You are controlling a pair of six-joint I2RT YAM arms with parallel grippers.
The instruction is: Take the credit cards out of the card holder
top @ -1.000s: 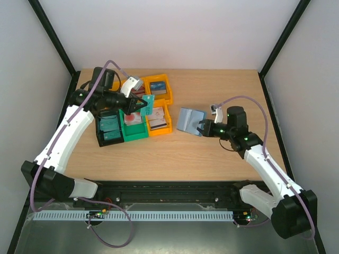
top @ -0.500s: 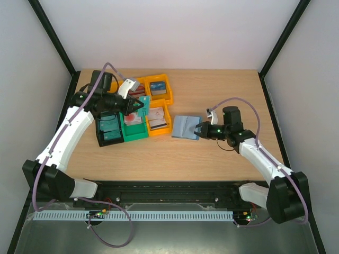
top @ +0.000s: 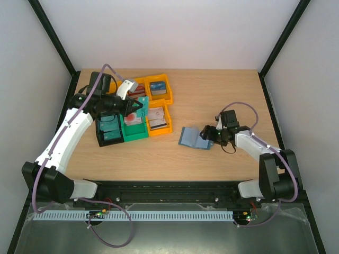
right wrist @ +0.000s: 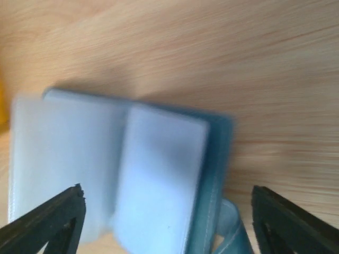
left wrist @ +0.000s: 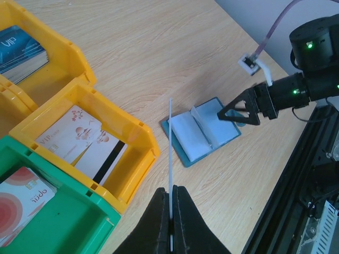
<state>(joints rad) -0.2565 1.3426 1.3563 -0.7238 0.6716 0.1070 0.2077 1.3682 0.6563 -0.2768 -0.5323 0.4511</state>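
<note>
Card holder (top: 194,137) released, one card out.
Right gripper (right wrist: 168,222), clamped on the holder a second ago, is now seen with jaws spread wide; the holder is laid flat and open on the table (top: 222,95), just before it. Farther back, a credit card (left wrist: 170,143) is pinched edge-on in the closed left gripper (left wrist: 170,227) above the bins (top: 159,126). Whether more cards remain inside cannot be told.

The wooden table (top: 228,90) has bins (top: 159,130) by its left back corner and an open holder (top: 192,137) nearer the front edge.
</note>
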